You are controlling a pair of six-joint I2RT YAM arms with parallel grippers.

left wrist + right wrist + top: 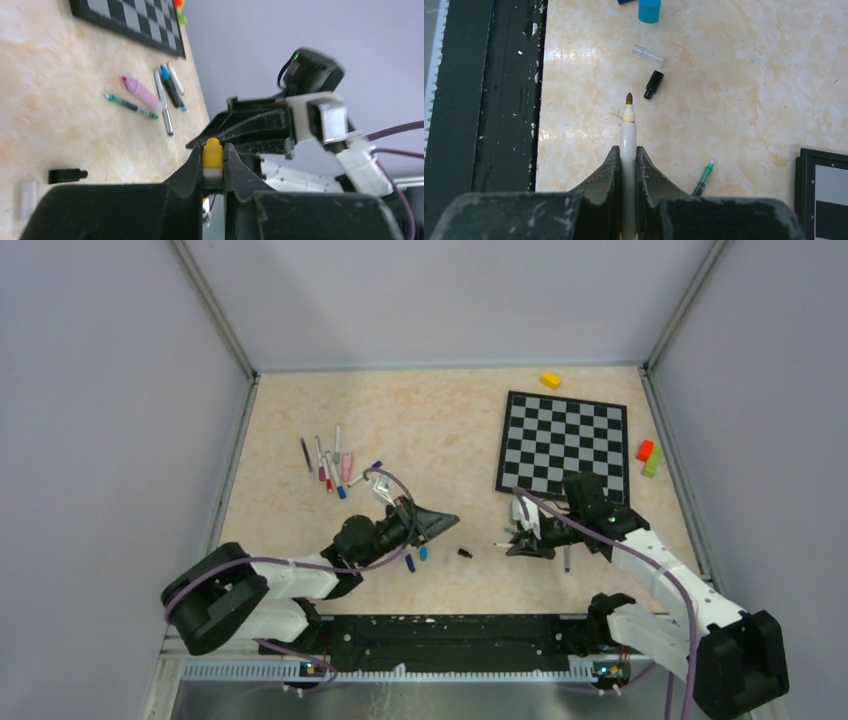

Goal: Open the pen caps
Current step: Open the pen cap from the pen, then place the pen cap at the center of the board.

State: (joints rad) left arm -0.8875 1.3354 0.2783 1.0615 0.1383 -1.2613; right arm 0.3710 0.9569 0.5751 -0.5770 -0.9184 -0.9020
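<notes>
Robot arms are meeting over a pale marbled table (450, 420), near its front edge. The left gripper (213, 148) is pinching a small yellow cap (212, 156) between narrowly set fingers. The right gripper (627, 150) is clamping the barrel of a white pen (628, 132), fingers tight against it.

The pen's brownish tip (629, 99) is showing bare, so the pulling-off step looks done for this pen: cap and pen are sitting in separate grippers, apart but close. In the overhead view the two grippers are facing each other just in front of the arm bases.

The cap's long axis is running along the left fingers, its rounded closed end pointing out past the fingertips toward the right gripper. The pen is lying along the right fingers, tip pointing out past them toward the left arm.

A black cap (654, 84), a clear cap (647, 54) and a blue cap (649, 10) are lying loose on the table ahead of the pen tip.

The next move probably calls for the left gripper to lower the cap beside those loose ones and widen its fingers, and for the right gripper to set the pen down. A cluster of pens (330, 465) is waiting at the far left of the table, well apart from the chessboard (565, 445).
</notes>
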